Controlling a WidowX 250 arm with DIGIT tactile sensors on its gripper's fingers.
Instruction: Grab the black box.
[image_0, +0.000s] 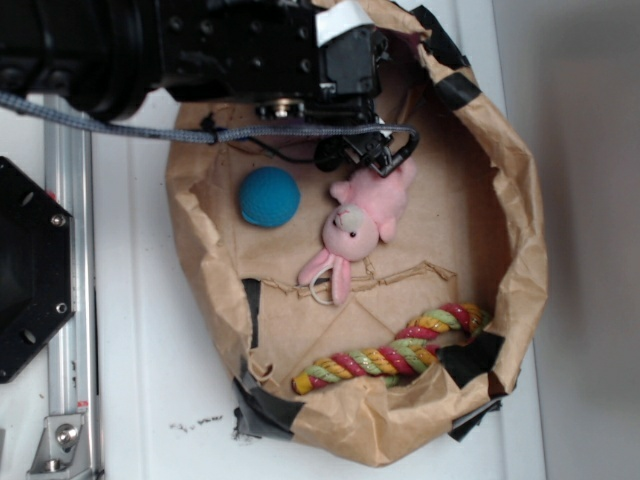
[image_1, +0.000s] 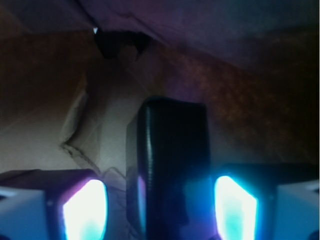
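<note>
Brown paper nest (image_0: 500, 240), claw (image_1: 160, 205) astride black box (image_1: 172, 165).

White tabletop (image_0: 150, 400), smooth, some dark specks near its lower edge. On it: crumpled brown paper nest (image_0: 520, 230) with black tape patches, silver aluminium rail (image_0: 70, 300) along the left, large black hexagonal plate (image_0: 25, 270) with screws over that rail.
</note>
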